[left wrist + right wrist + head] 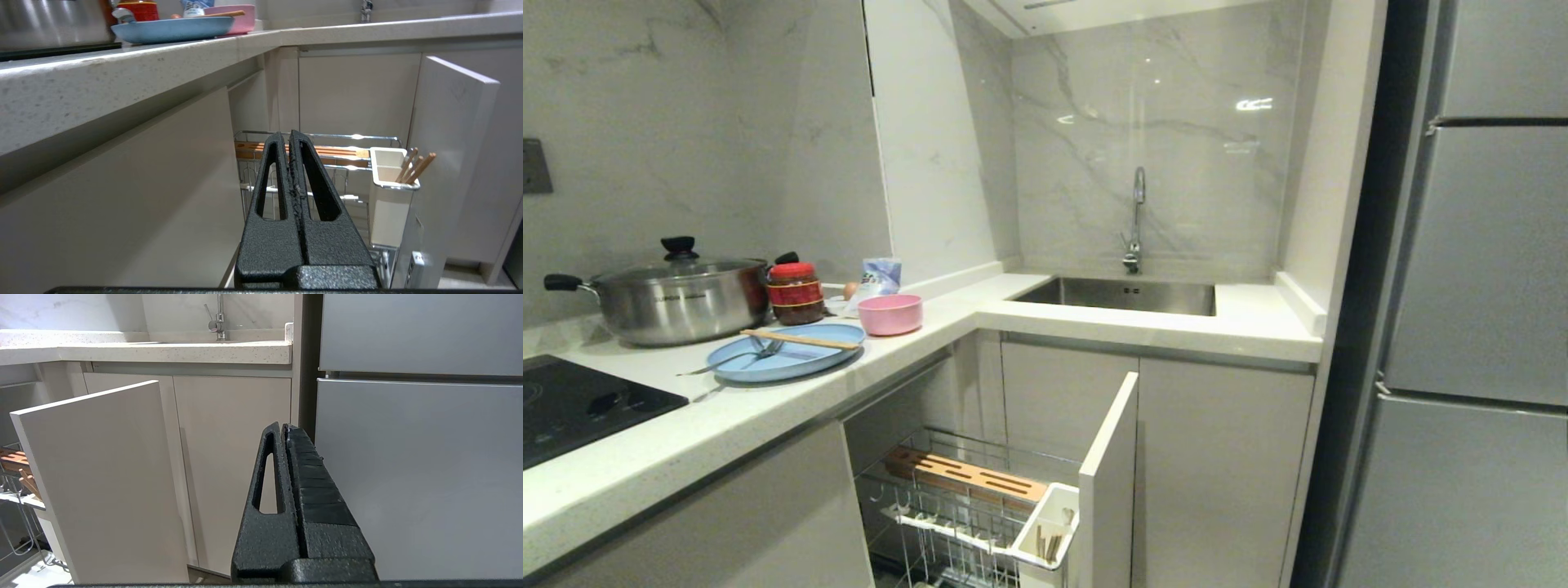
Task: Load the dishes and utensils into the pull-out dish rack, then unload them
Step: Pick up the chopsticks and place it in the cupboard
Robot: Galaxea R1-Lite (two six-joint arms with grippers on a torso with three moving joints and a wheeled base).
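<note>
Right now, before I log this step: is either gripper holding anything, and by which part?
Nothing is held. The left gripper and right gripper are both shut on nothing.

The white speckled countertop (768, 408) runs along the wall and turns the corner. On it sit a lidded steel pot (674, 298), a red-lidded jar (795, 292), a pink bowl (890, 314) and a blue plate (784, 359). Chopsticks (799, 339) and a fork (737, 357) lie on the plate.
</note>
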